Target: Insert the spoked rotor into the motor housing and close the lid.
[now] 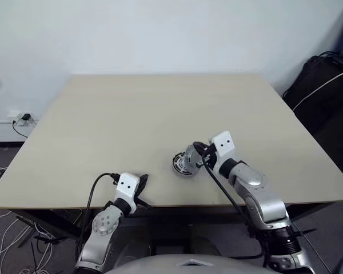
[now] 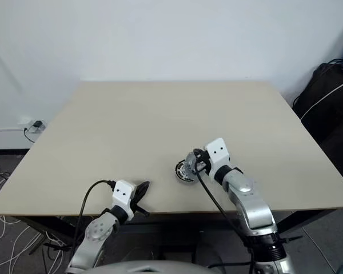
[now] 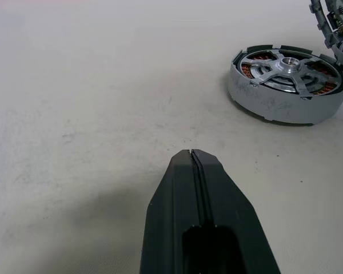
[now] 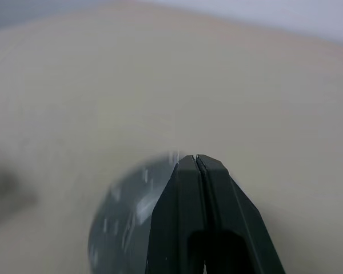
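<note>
The big tan table [image 1: 160,114] is smooth, with lots of bare room all around the motor housing [image 3: 288,85]. That round grey metal housing sits near the table's front edge, spoked rotor [image 3: 286,67] inside it. The right gripper [image 4: 195,161] is just beside it, fingers pressed together. The left gripper [image 3: 192,154] is well apart, also pressed together.

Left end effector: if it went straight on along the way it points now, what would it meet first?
Probably bare table. The left end effector, fingers shut, points slightly downward at open tabletop; the motor housing with the spoked rotor seated inside lies off to the right of that line, though depth is unclear.
</note>
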